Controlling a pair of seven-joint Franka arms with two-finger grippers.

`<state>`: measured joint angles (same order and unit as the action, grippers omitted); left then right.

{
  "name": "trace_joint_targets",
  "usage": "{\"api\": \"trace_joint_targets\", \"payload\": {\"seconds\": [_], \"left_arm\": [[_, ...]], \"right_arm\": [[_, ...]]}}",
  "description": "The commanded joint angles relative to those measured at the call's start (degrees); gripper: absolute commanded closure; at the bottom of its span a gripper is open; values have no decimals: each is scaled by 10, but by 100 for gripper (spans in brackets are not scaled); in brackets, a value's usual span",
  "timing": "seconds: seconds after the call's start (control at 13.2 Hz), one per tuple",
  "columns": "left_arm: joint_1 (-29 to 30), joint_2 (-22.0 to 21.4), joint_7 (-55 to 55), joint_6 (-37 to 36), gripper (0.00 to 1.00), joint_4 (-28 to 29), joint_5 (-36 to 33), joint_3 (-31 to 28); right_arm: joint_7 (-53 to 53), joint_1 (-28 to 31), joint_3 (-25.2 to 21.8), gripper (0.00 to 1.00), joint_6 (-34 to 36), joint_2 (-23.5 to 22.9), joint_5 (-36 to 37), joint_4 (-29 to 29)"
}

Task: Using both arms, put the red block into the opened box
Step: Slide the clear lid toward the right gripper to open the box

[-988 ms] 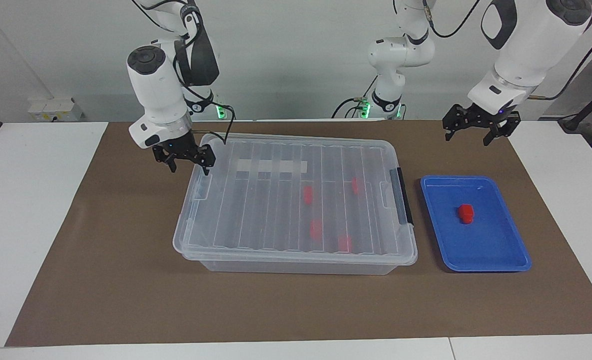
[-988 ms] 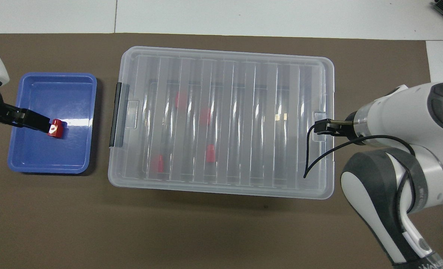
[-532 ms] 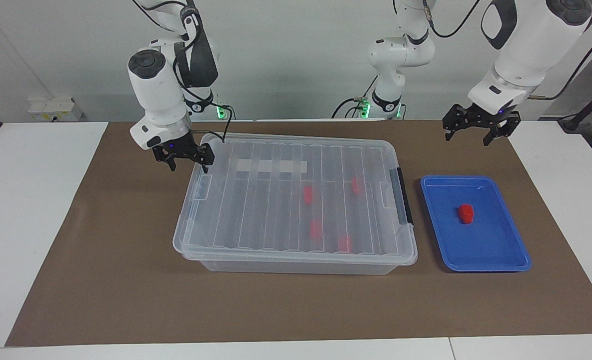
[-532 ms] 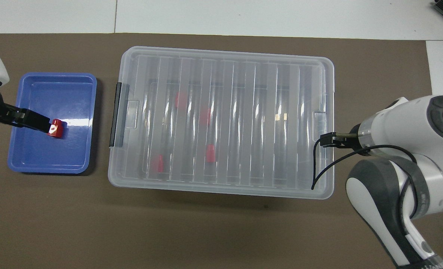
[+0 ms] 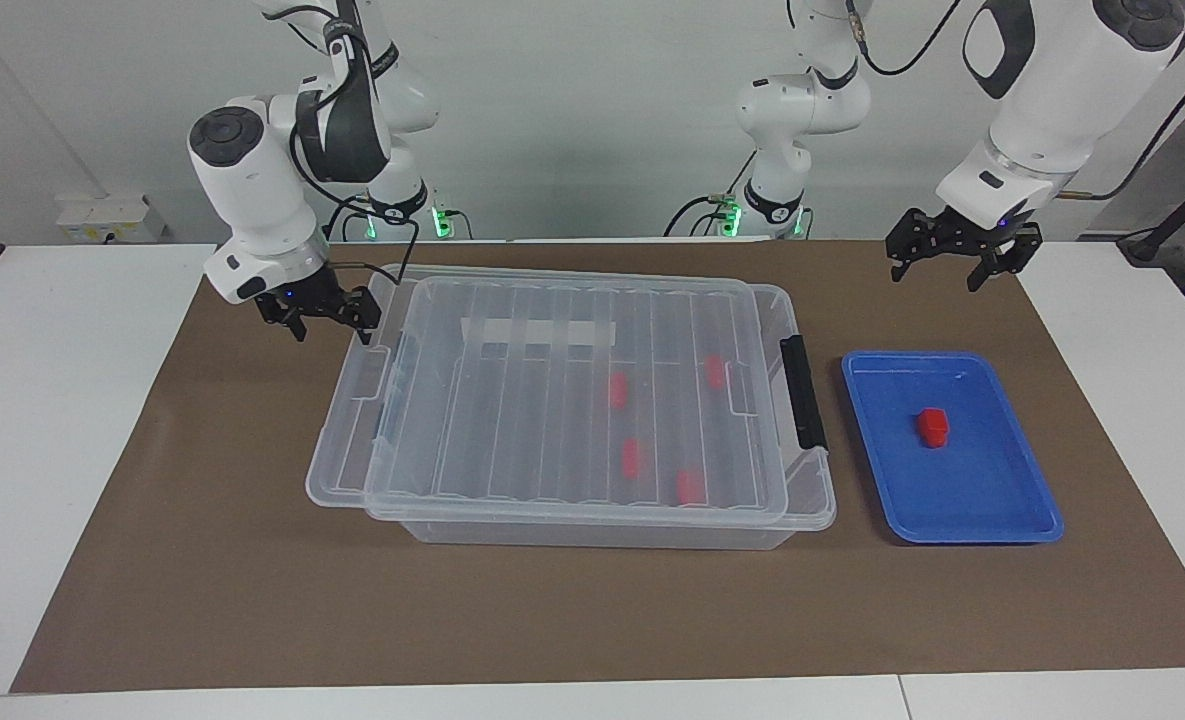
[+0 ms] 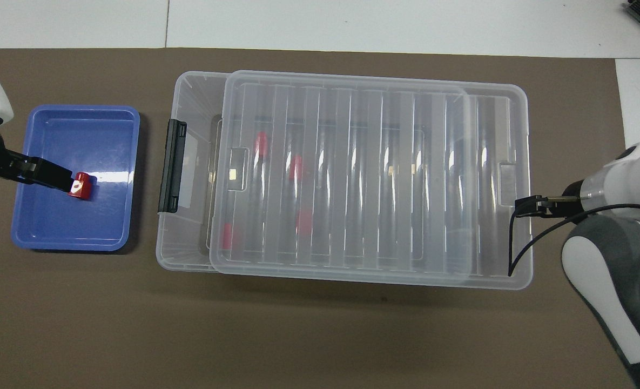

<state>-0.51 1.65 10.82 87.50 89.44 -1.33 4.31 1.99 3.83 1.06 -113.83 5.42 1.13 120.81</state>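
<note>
Left jaws [image 5: 957, 262]: spread wide, empty, upper right of facing view | small bright red plastic block [image 5: 933, 427]: in shallow blue tray [image 5: 1012, 520], directly below them, left arm nearer | right jaws [image 5: 319, 312]: spread, at slid clear ribbed lid [image 5: 512, 420] of large clear plastic box [image 5: 592, 532].

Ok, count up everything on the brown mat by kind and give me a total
Red blocks: 5, one in the tray, four inside the box
Clear box: 1
Clear ribbed lid: 1, slid partly off toward the right arm's end
Blue tray: 1
Total: 8
</note>
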Motion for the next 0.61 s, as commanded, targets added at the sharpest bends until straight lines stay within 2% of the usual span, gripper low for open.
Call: {"api": "trace_joint_targets", "payload": {"seconds": [0.0, 0.53], "left_arm": [[-1, -13, -5, 6, 0, 13, -10, -1], [-1, -12, -5, 6, 0, 13, -10, -1]], "right_arm": [[-61, 42, 4, 0, -6, 15, 5, 14], [-145, 128, 4, 0, -9, 6, 45, 7]]}}
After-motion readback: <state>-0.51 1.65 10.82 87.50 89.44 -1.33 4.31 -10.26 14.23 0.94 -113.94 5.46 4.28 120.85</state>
